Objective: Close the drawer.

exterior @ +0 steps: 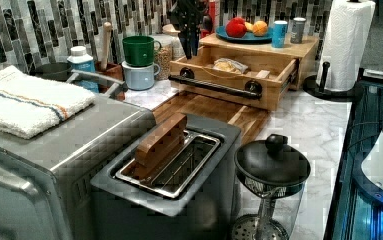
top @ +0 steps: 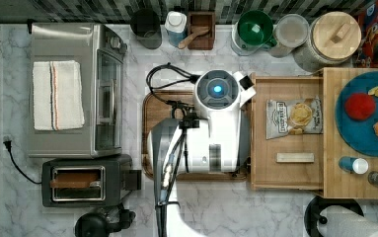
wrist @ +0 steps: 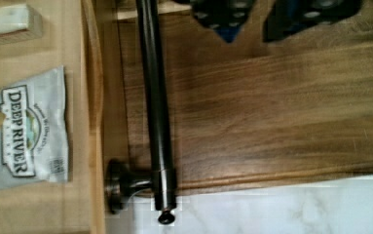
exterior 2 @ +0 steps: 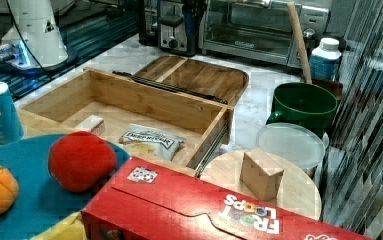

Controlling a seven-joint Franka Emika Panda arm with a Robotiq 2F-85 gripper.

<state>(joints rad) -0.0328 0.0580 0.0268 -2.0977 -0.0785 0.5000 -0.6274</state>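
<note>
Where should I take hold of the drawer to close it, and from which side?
Use the dark bar handle across the drawer front, near its middle. Come from the cutting board side, since the bar stands off on end posts and faces that way. A flat push there probably suffices.

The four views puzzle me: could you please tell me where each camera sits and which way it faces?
Top view: overhead, looking straight down at the counter; the white arm covers the cutting board.
Left view: by the toaster, facing the open drawer; the gripper hangs above it.
Right view: behind the cereal box, facing the toaster oven; the robot's base shows.
Wrist view: looking down on the drawer's handle.
All share the chip bag.
</note>
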